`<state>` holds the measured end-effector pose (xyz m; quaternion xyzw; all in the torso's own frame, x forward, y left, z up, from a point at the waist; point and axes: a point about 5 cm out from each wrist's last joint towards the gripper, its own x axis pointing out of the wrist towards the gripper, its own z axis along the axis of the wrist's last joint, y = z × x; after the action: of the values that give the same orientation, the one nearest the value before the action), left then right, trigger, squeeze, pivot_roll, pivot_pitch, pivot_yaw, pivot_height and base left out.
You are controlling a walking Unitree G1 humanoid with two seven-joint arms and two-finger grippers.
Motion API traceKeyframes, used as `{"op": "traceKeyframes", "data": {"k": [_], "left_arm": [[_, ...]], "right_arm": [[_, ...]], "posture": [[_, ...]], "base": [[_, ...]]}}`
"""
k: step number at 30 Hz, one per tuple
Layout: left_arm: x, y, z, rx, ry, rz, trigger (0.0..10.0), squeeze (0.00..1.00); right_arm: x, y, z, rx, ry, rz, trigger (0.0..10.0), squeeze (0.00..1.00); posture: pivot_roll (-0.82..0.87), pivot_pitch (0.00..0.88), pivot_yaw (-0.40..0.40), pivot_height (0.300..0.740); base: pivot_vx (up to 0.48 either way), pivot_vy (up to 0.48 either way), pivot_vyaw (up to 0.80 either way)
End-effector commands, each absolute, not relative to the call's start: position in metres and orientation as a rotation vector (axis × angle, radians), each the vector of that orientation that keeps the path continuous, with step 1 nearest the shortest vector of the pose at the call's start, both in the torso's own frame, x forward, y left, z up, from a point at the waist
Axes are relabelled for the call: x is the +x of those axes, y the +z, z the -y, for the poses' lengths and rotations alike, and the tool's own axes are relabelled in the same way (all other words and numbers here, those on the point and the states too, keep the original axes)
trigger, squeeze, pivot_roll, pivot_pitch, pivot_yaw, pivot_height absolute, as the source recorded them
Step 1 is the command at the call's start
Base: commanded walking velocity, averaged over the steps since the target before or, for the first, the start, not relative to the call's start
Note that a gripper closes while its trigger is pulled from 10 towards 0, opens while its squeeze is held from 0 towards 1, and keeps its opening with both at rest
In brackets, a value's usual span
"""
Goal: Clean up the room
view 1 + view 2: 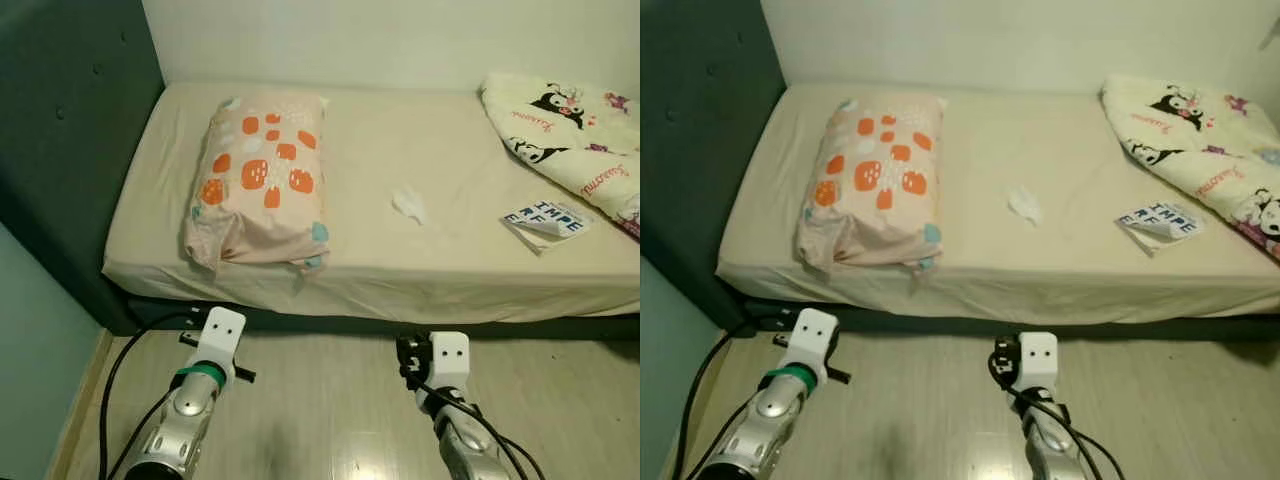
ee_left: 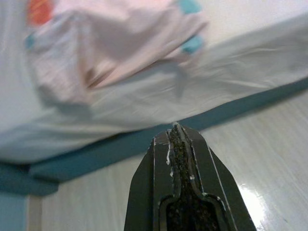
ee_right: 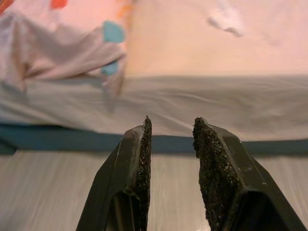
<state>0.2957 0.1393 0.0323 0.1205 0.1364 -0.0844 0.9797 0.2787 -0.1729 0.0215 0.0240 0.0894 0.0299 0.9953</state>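
The bed (image 1: 380, 255) is carrying a pillow (image 1: 262, 180) at ten o'clock, a crumpled tissue (image 1: 410, 204) centrally, a booklet (image 1: 545, 222) and blanket (image 1: 570, 130) at two. Left hand (image 2: 177, 132) is hovering closed and empty over the floor (image 1: 330, 400); right hand (image 3: 171, 132) is hovering slightly parted, empty.

Crumpled white tissue (image 1: 410, 204) lies mid-bed (image 1: 380, 250). Booklet (image 1: 546, 221) flat near right edge. Orange-spotted pillow (image 1: 262, 180) lies left. Cartoon-print blanket (image 1: 575, 135) bunched far right.

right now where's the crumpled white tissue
The crumpled white tissue lies mid-bed on the beige sheet, between the orange-spotted pink pillow on the left and the black-lettered white booklet on the right.
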Motion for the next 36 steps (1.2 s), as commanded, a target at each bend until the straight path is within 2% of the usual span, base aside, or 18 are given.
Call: {"op": "traceKeyframes", "data": {"k": [1, 27, 29, 36], "left_arm": [[0.2937, 0.0301, -0.1308, 0.268, -0.212, -0.287, 10.0, 0.00], [0.2973, 0.0335, -0.1361, 0.260, -0.178, -0.272, 10.0, 0.00], [0.2977, 0.0341, -0.1365, 0.261, -0.177, -0.266, 10.0, 0.00], [0.2993, 0.0355, -0.1381, 0.262, -0.168, -0.258, 10.0, 0.00]], "right_arm": [[0.2687, 0.0101, 0.1811, 0.051, 0.028, -0.232, 10.0, 0.00], [0.2695, 0.0108, 0.1817, 0.048, 0.034, -0.230, 10.0, 0.00], [0.2697, 0.0109, 0.1818, 0.048, 0.033, -0.230, 10.0, 0.00], [0.2711, 0.0137, 0.1812, 0.033, 0.040, -0.210, 10.0, 0.00]], "posture": [[-0.06, 0.059, 0.043, 0.726], [-0.06, 0.057, 0.039, 0.726], [-0.06, 0.057, 0.039, 0.726], [-0.06, 0.058, 0.038, 0.726]], "base": [[0.000, 0.000, -0.80], [0.000, 0.000, -0.80], [0.319, 0.000, -0.80], [0.480, 0.000, 0.00]]}}
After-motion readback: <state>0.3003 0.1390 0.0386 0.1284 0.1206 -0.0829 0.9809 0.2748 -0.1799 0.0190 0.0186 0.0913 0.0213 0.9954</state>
